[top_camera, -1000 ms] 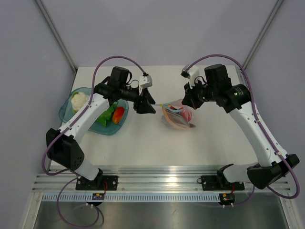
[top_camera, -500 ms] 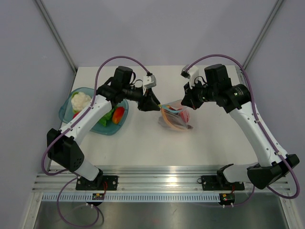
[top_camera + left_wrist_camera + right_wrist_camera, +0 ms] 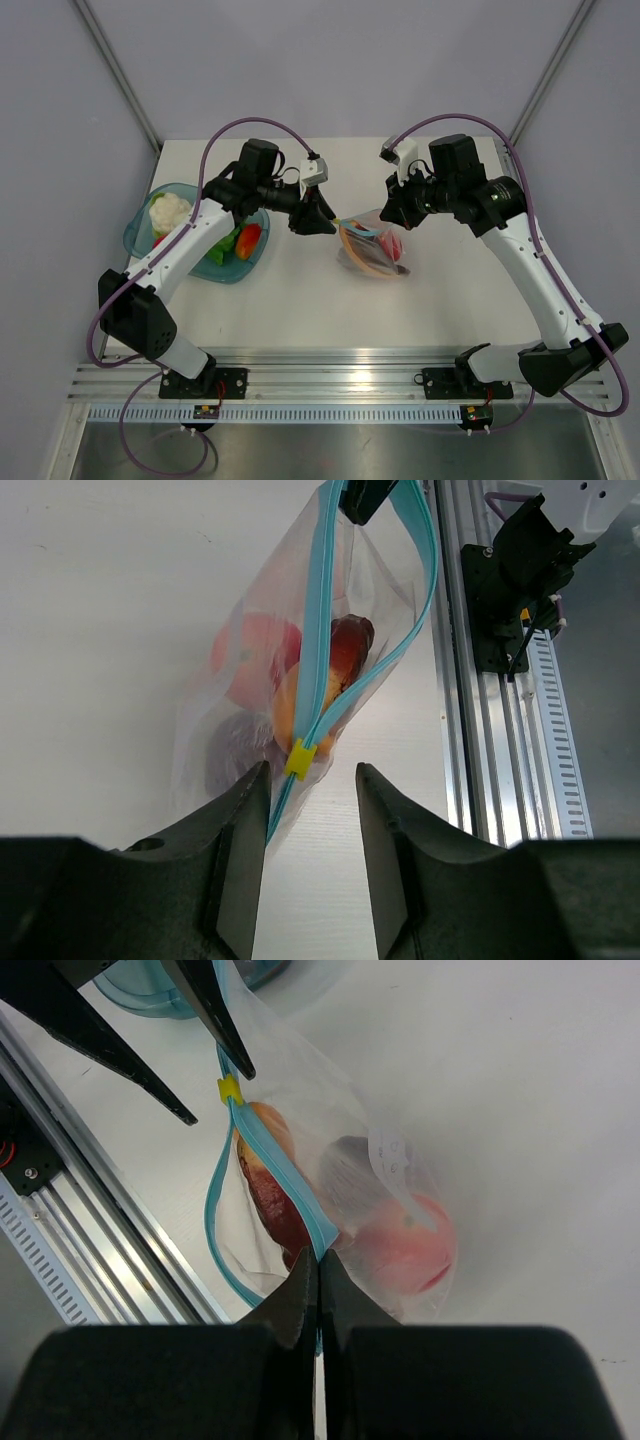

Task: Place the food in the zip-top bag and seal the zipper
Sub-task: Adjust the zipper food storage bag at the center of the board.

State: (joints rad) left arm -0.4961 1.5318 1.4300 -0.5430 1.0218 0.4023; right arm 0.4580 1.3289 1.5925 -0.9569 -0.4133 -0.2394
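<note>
Thin clear zip-top bag (image 3: 372, 250), smooth rounded food (image 3: 350, 645) inside, teal zipper (image 3: 318, 650) spanning lengthwise between arms, right gripper (image 3: 317, 1258) clamped on zipper, left gripper (image 3: 310, 772) jaws apart astride yellow slider (image 3: 300, 759).

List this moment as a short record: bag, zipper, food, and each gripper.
bag: zip-top bag, mouth open
zipper: zipper parted beyond the yellow slider
food in bag: red round piece, orange piece, dark purple piece
food outside: white piece and others in the teal bowl
left gripper: left gripper open, fingers either side of the slider
right gripper: right gripper shut on the zipper's other end
</note>
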